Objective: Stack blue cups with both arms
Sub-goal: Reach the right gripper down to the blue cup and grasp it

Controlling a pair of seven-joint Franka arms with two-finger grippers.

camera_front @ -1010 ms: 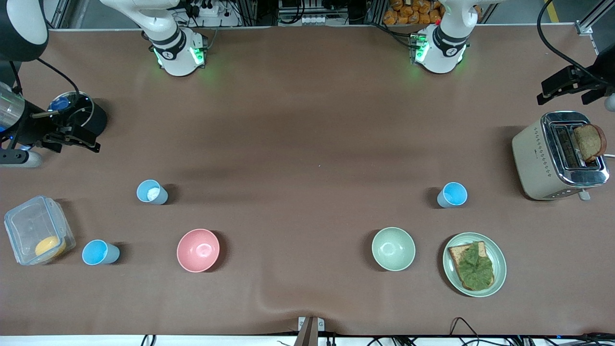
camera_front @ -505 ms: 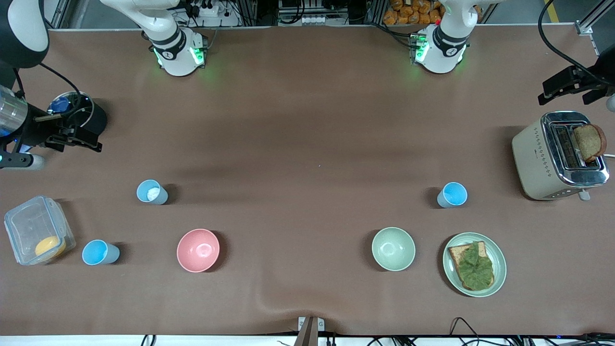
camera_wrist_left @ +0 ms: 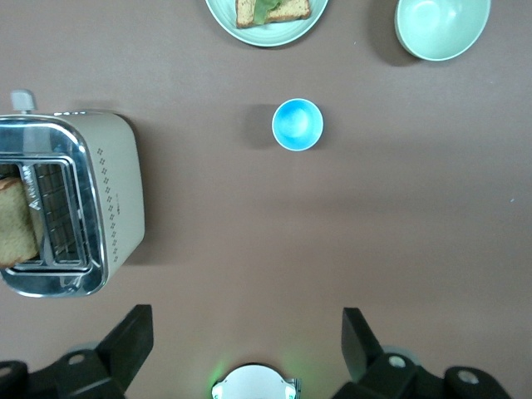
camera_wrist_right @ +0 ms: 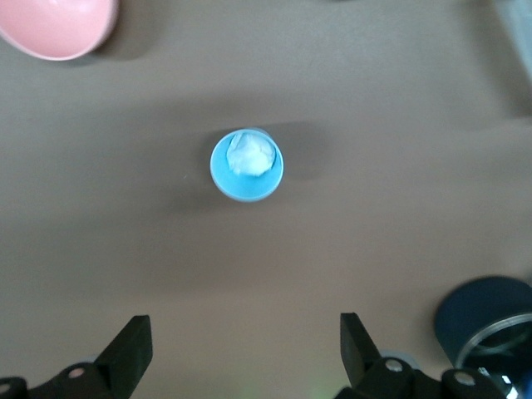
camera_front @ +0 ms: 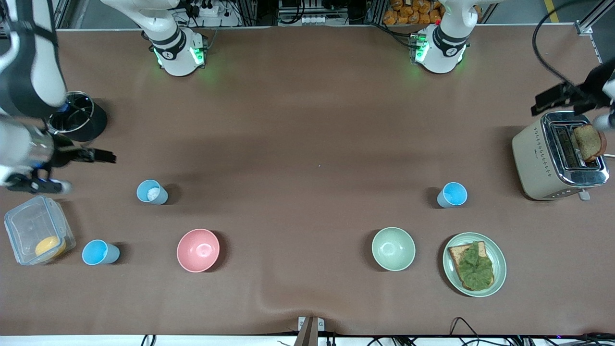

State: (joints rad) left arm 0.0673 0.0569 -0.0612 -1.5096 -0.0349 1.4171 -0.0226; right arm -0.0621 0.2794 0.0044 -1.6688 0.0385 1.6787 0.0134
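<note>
Three blue cups stand upright on the brown table. The paler cup (camera_front: 152,192) with a white patch inside is at the right arm's end and also shows in the right wrist view (camera_wrist_right: 246,164). A brighter cup (camera_front: 100,253) stands nearer the camera, beside the clear box. Another bright cup (camera_front: 451,194) is at the left arm's end and shows in the left wrist view (camera_wrist_left: 298,124). My right gripper (camera_front: 108,156) (camera_wrist_right: 243,349) is open and empty, in the air between the black container and the paler cup. My left gripper (camera_front: 540,102) (camera_wrist_left: 247,341) is open and empty, in the air beside the toaster.
A pink bowl (camera_front: 198,250) and a pale green bowl (camera_front: 393,248) sit near the front. A plate (camera_front: 499,269) holds bread with lettuce. A toaster (camera_front: 533,158) with a slice stands at the left arm's end. A black container (camera_front: 91,129) and a clear box (camera_front: 29,226) are at the right arm's end.
My right arm has swung its gripper off the black container toward the paler cup. My left gripper has shifted slightly toward the toaster. The cups have not moved.
</note>
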